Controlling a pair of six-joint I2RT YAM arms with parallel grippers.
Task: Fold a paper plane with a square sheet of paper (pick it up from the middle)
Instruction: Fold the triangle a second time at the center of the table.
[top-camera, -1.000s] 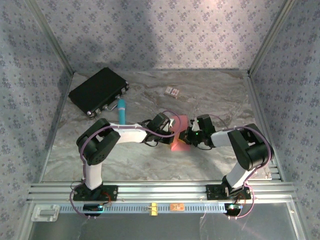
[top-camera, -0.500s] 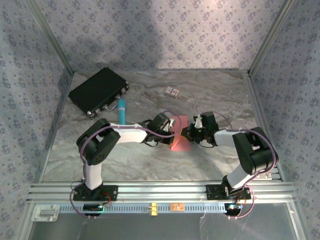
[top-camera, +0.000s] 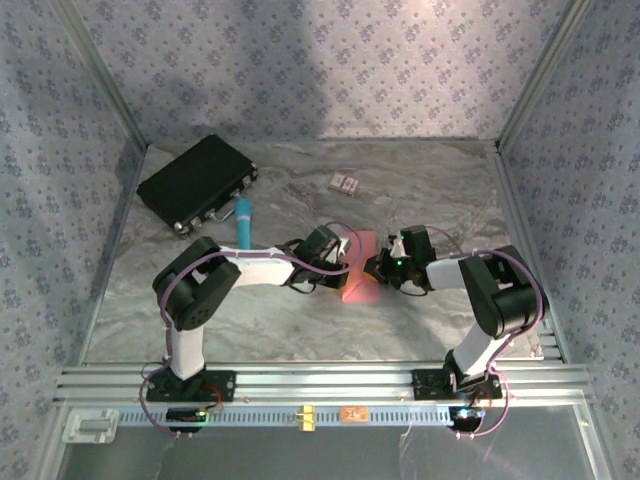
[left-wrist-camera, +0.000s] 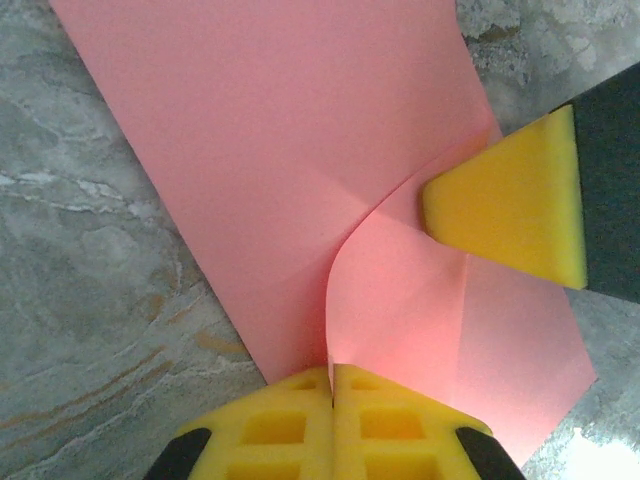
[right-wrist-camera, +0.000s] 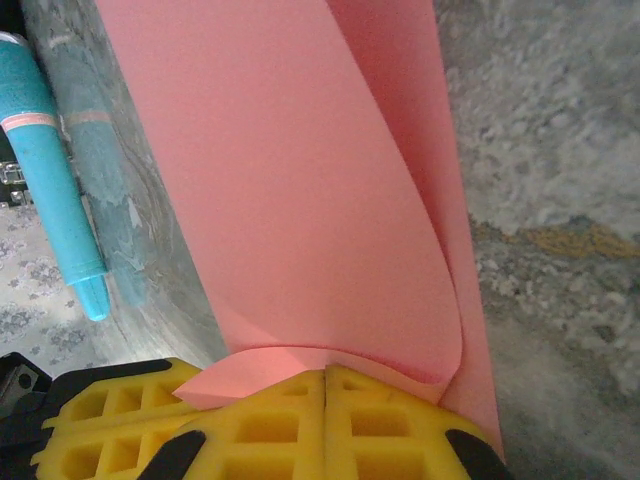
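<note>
Both arms reach inward, grippers nearly nose to nose.

The left arm (top-camera: 250, 266) stretches low to the right from its bent elbow, and the right arm (top-camera: 470, 278) folds back to the left. The left gripper (left-wrist-camera: 332, 375) has its yellow pads pressed flat together, pinching the square sheet of paper (left-wrist-camera: 300, 150). The right gripper (right-wrist-camera: 327, 372) is likewise shut, its tips pressing on top of the folded sheet, and one of its pads (left-wrist-camera: 500, 200) sits just beyond the left gripper's tips.

One pink sheet of paper (top-camera: 358, 288), one teal marker (top-camera: 243, 222), one black case (top-camera: 195, 180), one patterned card (top-camera: 344, 182), two arms: left arm (top-camera: 260, 265), right arm (top-camera: 500, 290).
</note>
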